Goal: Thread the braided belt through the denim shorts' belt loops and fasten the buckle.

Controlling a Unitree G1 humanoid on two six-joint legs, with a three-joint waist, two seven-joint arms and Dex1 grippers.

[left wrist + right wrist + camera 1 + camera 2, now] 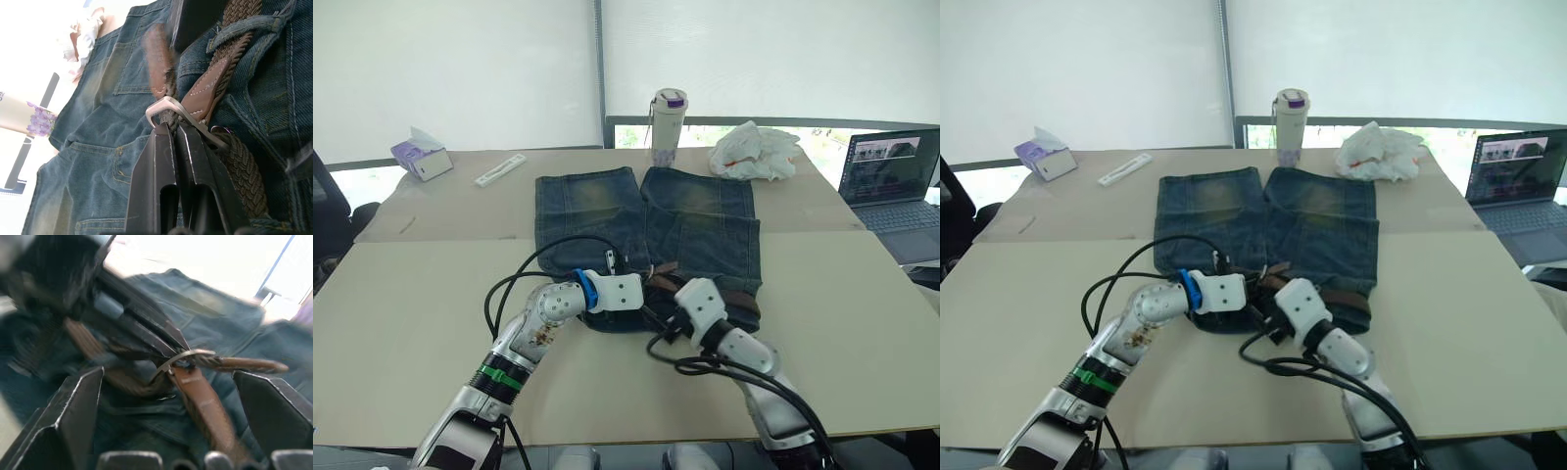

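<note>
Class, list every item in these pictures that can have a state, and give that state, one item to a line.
Denim shorts: spread flat on the table.
Braided belt: passes through a belt loop at the waistband.
Buckle: at the strap pinched by the left claw.
Right claw: open, holding nothing.
Bottle: upright, capped.
Laptop: open, screen lit.

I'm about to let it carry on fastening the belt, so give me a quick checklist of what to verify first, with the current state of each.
1. Left end effector shut on the braided strap at the buckle: ok.
2. Right end effector open, holding nothing: ok.
3. Braided belt passes under a belt loop: ok.
4. Belt tip passed through the buckle frame: ok.
5. Prong seated in the braid: cannot tell.
6. Denim shorts lying flat on the table: ok.
</note>
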